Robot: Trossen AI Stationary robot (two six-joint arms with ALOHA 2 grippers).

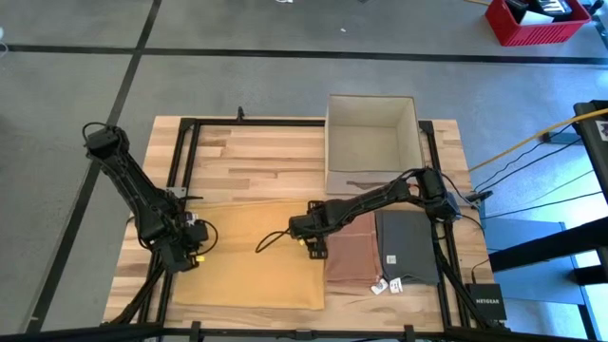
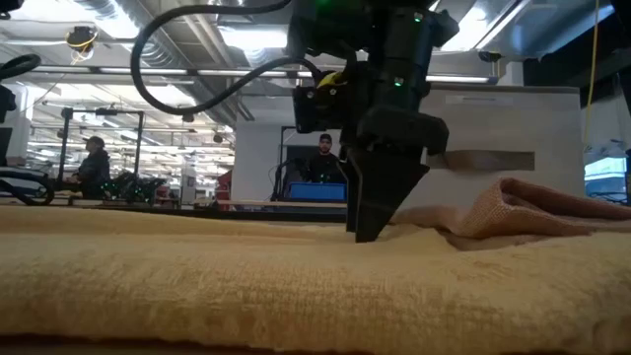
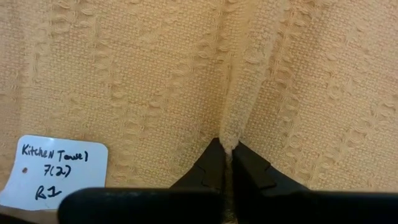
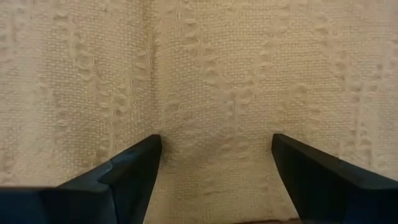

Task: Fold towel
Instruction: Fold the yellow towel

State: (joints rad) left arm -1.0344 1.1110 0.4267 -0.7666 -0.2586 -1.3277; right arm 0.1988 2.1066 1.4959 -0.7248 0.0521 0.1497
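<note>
While the left gripper [image 3: 229, 157] pinches a ridge of the yellow towel [image 1: 249, 252] at its left edge, the right gripper [image 4: 216, 163] hovers spread-fingered above its opposite edge.

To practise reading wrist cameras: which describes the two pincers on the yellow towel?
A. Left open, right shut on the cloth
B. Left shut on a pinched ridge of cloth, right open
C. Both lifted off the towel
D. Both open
B: the left pincer nips a raised ridge of the yellow towel, while the right pincer stands wide over flat cloth.
</note>
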